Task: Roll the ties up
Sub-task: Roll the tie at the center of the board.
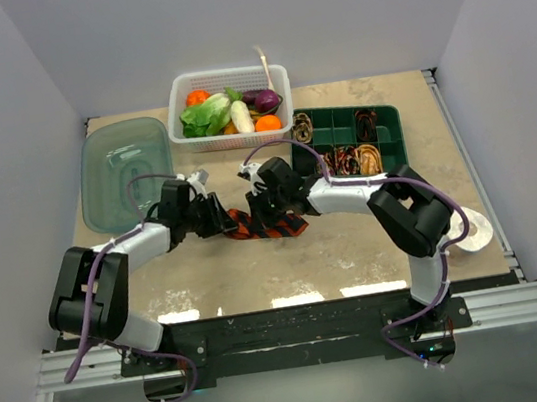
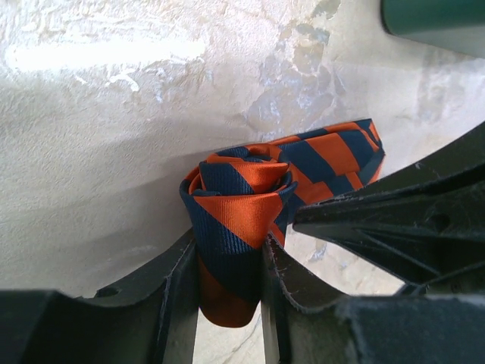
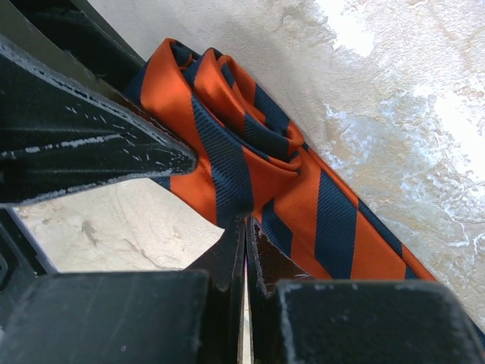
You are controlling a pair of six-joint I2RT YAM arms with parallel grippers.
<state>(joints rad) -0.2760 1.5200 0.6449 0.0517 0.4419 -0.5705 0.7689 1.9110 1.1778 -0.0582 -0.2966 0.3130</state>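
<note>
Desk [image 1: 357,248]: mottled beige top. Orange-and-navy striped tie [image 2: 250,205] lies mid-desk between the two arms, one end wound into a coil, the rest flat toward the right. Left pincer [image 2: 227,265] clamped on the coil, one finger on each side. Right pincer [image 3: 246,246] closed together, tips touching the tie just beside the coil.

One striped tie [image 1: 294,225]. Two grippers: left gripper [image 2: 227,258], right gripper [image 3: 246,235]. One white basket [image 1: 224,70]. One green divided tray [image 1: 332,136]. One clear tub [image 1: 125,172]. One tape roll [image 1: 475,229].
</note>
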